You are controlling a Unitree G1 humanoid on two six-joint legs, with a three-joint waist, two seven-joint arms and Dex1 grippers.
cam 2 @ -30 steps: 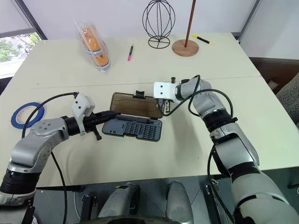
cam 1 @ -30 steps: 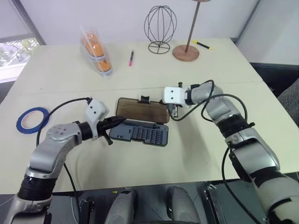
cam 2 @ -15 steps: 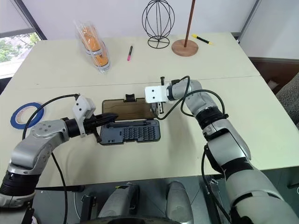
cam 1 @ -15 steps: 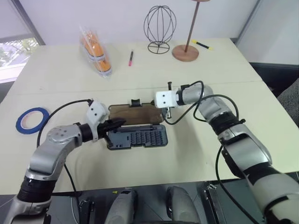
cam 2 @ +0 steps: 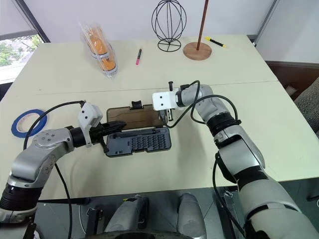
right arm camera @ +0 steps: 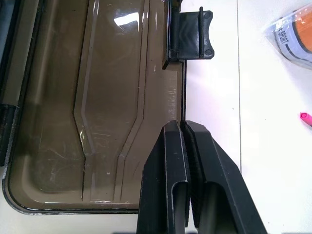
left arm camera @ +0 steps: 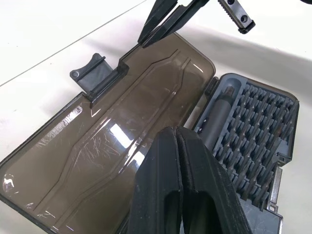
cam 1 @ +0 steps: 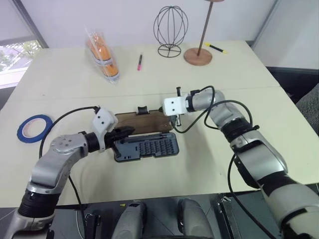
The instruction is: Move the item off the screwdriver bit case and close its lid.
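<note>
Two closed grippers flank the open screwdriver bit case, left gripper at its left end, right gripper at the lid edge, blue tape roll far left, snack bag, pink marker behind.

Blue tape roll, smoky-brown lid, dark grey case, pink marker.

You have a cream table carrying an open dark bit case, blue tape roll, orange packet, pink marker, wire ornament and wooden stand base.
</note>
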